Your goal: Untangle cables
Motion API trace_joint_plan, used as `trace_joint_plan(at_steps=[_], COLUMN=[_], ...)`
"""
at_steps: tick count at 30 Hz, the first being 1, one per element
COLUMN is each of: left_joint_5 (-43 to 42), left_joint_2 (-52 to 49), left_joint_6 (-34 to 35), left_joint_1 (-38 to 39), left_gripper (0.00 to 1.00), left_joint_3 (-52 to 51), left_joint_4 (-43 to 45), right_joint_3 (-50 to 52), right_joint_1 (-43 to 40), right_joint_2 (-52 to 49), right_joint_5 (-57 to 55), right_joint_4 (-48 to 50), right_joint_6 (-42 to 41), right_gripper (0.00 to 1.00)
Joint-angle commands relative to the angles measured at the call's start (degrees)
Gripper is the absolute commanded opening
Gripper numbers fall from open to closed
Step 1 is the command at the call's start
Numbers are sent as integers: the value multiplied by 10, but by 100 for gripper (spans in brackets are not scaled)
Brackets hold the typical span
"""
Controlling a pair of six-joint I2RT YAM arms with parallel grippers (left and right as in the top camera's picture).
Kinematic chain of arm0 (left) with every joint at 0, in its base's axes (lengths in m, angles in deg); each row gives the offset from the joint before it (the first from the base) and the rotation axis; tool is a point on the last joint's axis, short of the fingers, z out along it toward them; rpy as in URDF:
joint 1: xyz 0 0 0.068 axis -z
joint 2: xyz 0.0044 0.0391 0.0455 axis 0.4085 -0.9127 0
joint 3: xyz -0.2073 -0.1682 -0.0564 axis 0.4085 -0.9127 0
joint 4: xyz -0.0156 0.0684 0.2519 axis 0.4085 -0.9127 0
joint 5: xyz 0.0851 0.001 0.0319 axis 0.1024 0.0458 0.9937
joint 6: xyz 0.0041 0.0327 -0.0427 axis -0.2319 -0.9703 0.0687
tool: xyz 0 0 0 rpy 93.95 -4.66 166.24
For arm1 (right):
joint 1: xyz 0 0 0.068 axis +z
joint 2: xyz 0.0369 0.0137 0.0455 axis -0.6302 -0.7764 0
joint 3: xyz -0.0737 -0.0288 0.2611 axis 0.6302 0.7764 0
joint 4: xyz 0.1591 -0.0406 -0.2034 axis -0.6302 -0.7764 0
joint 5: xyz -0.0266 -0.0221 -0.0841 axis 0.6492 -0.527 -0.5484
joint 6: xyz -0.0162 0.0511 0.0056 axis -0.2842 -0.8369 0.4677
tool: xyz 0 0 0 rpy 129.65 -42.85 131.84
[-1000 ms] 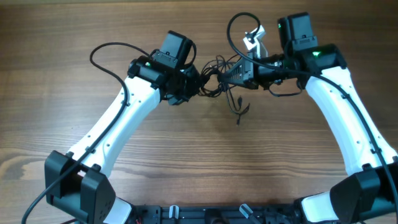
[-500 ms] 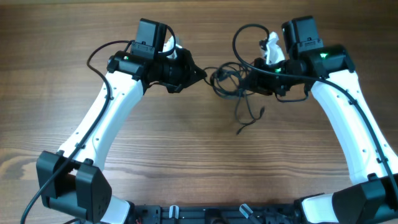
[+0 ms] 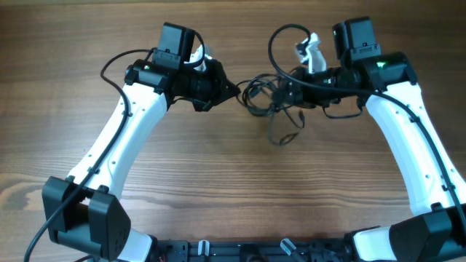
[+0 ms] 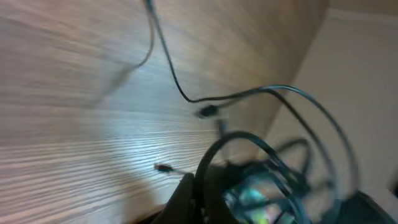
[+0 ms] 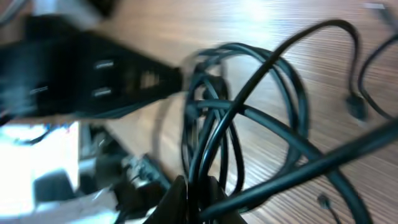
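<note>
Because the cables (image 3: pixel 263 94) hang in one loose bunch in the air above the bench (image 3: pixel 218 182), a hard pull could make the knot tighter. A thin cord could also slip out and drop. Both pincers are closed. The left pincer (image 3: pixel 233 90) pinches a cord at the bunch's left side. The right pincer (image 3: pixel 288 89) pinches cords at its right side. I count one bunch, two pincers and one bench. The cords cross too much to count.
</note>
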Motion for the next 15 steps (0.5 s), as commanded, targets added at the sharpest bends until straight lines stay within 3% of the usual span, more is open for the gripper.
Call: trace_joint_plan(at_steps=[1,4,5,7,9,15], left_joint_5=[31,31,31,31,31,34], left_joint_2=[2,2,2,2,2,2], left_joint_6=[-13,-31,-41,-47,-56,-57], left_joint_1=[2,5,8,15,24,45], left_gripper=[4,4,4,4,4,4], left_joint_3=[1,1,1,1,1,1], left_joint_4=[-19,-22,-22,-22,-20,4], right_joint_3=[-5,-5,-5,-5,-5,-5], right_joint_1=[3,3,3,3,3,3], right_joint_2=[3,3,3,3,3,3], right_joint_5=[32,-145,-215,-260,-259,-260], right_joint_4=[11,0,-14,-26,-26,-26], right_joint_6=[25,-95,-148,-170,-159,-158], right_gripper=[26,48,62,72,79,81])
